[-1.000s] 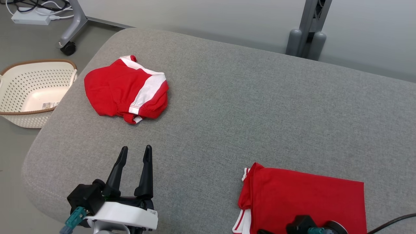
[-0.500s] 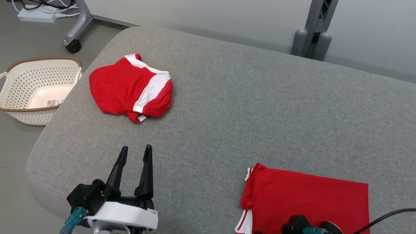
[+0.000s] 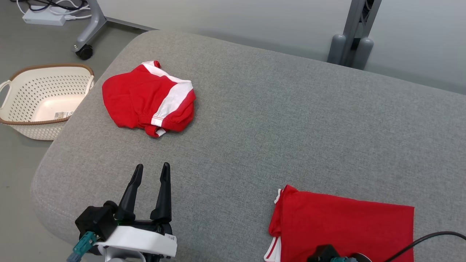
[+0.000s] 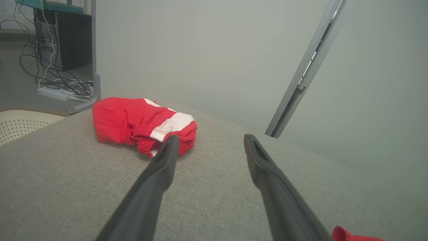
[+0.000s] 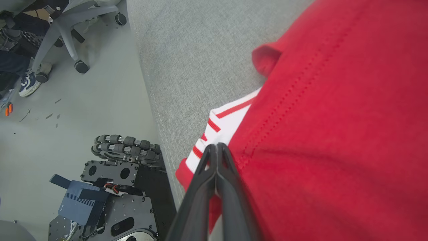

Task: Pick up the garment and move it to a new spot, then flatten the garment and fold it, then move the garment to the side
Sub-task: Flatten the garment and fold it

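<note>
Now R end effector (image 5: 217,144) closed over garment (image 5: 334,117) edge.

At the head view's lower right, the bottom edge cuts off the garment (image 3: 342,225). The left edge clips the basket (image 3: 32,131), whose label (image 3: 62,115) is too small to read. In the right wrist view, the right gripper (image 5: 216,147) has its fingers together, and whether it pinches cloth cannot be told.

My left pincer (image 3: 153,166) carries two long, tapered black fingers (image 4: 157,180) on a black block (image 3: 96,222). Behind them is a white wrist shell (image 3: 142,244) with a small label (image 3: 171,238), and a teal connector (image 3: 82,244) sits at its eight o'clock. My base (image 5: 110,214) is black perforated plate with a roller-ringed wheel (image 5: 125,147) and a blue-grey box (image 5: 80,201).
</note>
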Controlling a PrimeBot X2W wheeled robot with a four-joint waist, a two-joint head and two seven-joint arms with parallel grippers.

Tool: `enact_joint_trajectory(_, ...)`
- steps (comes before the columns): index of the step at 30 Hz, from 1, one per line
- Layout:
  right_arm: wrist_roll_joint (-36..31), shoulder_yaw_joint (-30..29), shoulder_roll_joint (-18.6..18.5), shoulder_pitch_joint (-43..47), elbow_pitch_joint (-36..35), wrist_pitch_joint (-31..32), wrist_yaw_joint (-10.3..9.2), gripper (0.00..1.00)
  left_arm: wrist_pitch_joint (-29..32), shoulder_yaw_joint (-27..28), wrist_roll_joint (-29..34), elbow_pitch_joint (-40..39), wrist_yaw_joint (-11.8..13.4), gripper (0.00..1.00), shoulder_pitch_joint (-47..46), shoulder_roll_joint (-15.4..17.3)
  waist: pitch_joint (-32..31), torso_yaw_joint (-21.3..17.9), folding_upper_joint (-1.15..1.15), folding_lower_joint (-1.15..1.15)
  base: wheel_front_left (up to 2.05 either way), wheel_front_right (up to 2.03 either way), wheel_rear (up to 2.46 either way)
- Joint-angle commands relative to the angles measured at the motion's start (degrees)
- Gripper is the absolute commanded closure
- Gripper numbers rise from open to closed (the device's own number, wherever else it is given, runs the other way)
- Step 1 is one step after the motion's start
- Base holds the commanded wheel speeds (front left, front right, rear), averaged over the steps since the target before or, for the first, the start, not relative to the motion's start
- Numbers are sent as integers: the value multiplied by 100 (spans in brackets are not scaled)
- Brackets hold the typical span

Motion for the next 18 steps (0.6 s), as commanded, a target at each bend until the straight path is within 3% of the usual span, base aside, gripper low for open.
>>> enact_joint_trajectory(1,71,45,-2,-71,39,-72,0,100,-12,22,51,10,10,0,-10,24,-21,-4,0,0,0,0,0)
enact_joint_trajectory(12,246,116,46,-247,-16,-423,0,100,-12,89,76,33,-14,0,75,24,-139,-81,0,0,0,0,0)
enact_joint_trajectory(18,315,-127,-28,-359,-287,-715,0,100,-12,175,127,39,-37,0,83,25,-250,-279,0,0,0,0,0)
